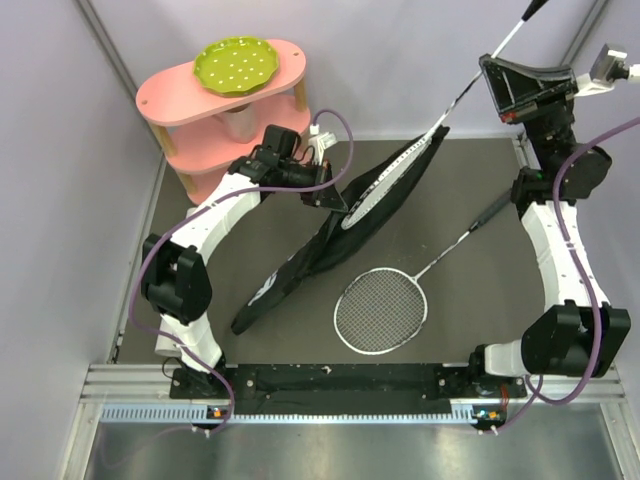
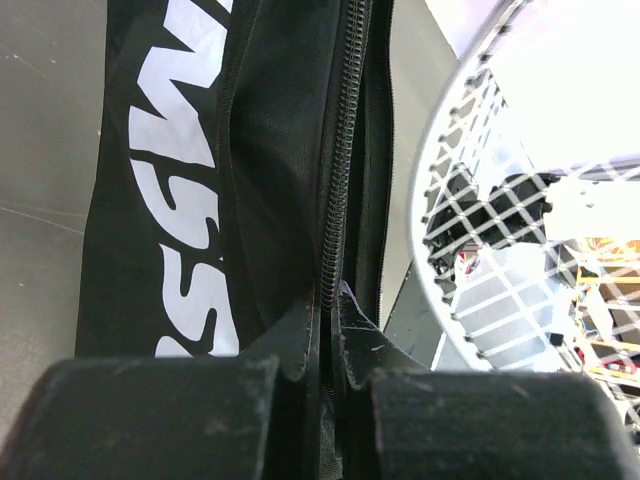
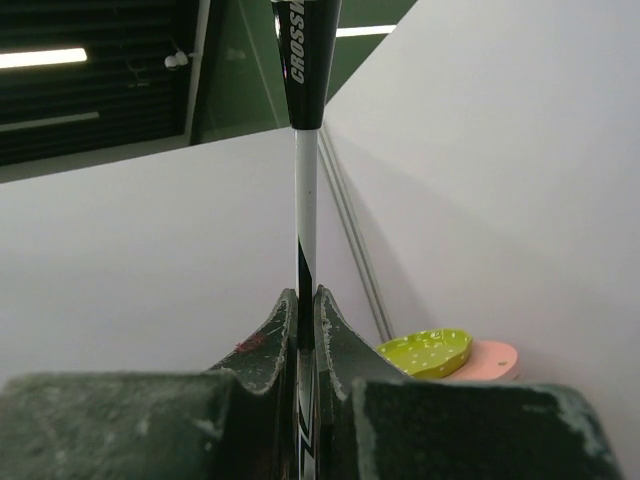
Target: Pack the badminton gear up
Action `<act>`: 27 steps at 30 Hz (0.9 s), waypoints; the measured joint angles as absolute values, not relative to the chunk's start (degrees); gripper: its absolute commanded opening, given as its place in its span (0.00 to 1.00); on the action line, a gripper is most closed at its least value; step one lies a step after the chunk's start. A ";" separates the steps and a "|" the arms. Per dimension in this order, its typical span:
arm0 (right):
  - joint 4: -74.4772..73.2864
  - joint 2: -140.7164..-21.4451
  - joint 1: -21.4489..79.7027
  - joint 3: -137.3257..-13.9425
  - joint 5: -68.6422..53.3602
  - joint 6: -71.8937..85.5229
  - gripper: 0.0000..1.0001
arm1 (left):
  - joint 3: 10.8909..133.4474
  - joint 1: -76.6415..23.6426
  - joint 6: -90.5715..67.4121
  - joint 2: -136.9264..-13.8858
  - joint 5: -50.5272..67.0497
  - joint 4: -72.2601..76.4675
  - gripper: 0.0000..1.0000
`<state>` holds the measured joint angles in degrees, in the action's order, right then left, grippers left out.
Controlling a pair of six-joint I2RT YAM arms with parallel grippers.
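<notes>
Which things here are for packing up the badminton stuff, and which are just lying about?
For the job:
- black bag, pinched by the left pincer
- raised racket, its shaft in the right pincer
- second racket, lying flat

Just lying about:
- pink shelf
- green plate on top of it

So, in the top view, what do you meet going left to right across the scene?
Pink shelf → left hand, shut on the black bag → loose racket's head → right hand, shut on the other racket by its shaft.
</notes>
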<state>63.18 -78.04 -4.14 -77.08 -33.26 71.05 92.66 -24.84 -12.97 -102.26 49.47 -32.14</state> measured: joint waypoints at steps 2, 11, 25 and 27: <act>65.65 -78.11 -4.14 -75.29 -33.52 71.00 0.00 | 92.66 -24.84 -12.97 -102.21 50.30 -32.16 0.00; 71.92 -80.64 -2.59 -62.43 -32.67 70.61 0.00 | 90.87 -24.84 -17.76 -99.77 58.11 -25.87 0.00; 72.31 -78.76 15.14 -35.05 -21.65 58.11 0.00 | 82.78 -24.91 -37.65 -97.25 54.19 -5.43 0.00; 72.79 -78.74 16.56 -33.17 -21.02 56.62 0.02 | 81.78 -25.02 -39.66 -97.08 52.40 -3.33 0.00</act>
<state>72.79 -78.74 16.56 -33.17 -21.02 56.62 81.78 -25.02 -39.66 -97.08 52.40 -3.33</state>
